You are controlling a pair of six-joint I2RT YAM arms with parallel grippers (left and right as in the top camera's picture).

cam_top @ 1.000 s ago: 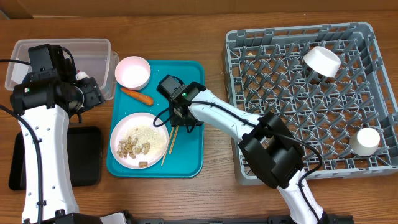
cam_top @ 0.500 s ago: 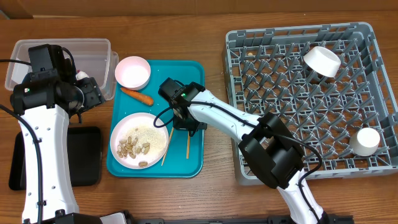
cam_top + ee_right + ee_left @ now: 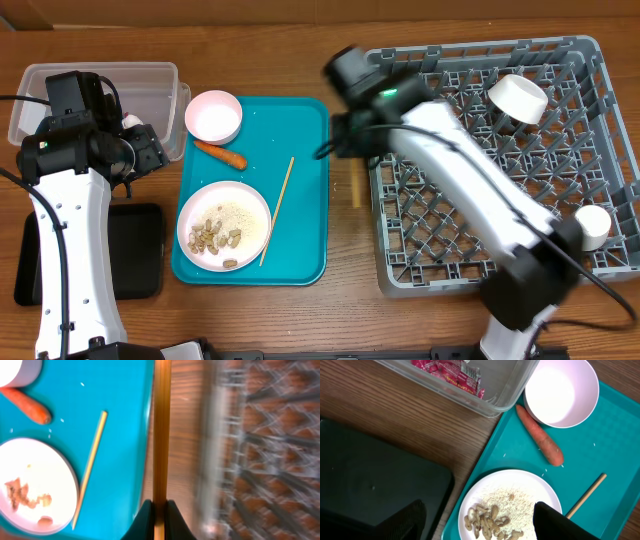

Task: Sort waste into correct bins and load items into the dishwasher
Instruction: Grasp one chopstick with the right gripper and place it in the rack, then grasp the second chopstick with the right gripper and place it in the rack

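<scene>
My right gripper [image 3: 160, 510] is shut on one wooden chopstick [image 3: 161, 430] and holds it over the gap between the teal tray and the grey dish rack [image 3: 490, 170]; the overhead view shows the gripper [image 3: 348, 140] blurred. The other chopstick [image 3: 277, 210] lies on the teal tray. A white plate [image 3: 224, 225] holds peanuts and rice [image 3: 495, 517]. A carrot [image 3: 220, 153] lies beside a white bowl [image 3: 213, 116]. My left gripper [image 3: 480, 527] is open and empty to the left of the plate. The red wrapper [image 3: 450, 369] lies in the clear tub [image 3: 100, 68].
The teal tray [image 3: 300, 120] sits mid-table. The black tray [image 3: 135, 250] lies at the left front, under the left arm. A white bowl [image 3: 517, 98] and a small cup [image 3: 588, 227] stand in the rack.
My right gripper has lifted one chopstick off the teal tray and swung right and back toward the rack. The other chopstick stays on the tray. The left arm has not moved.
</scene>
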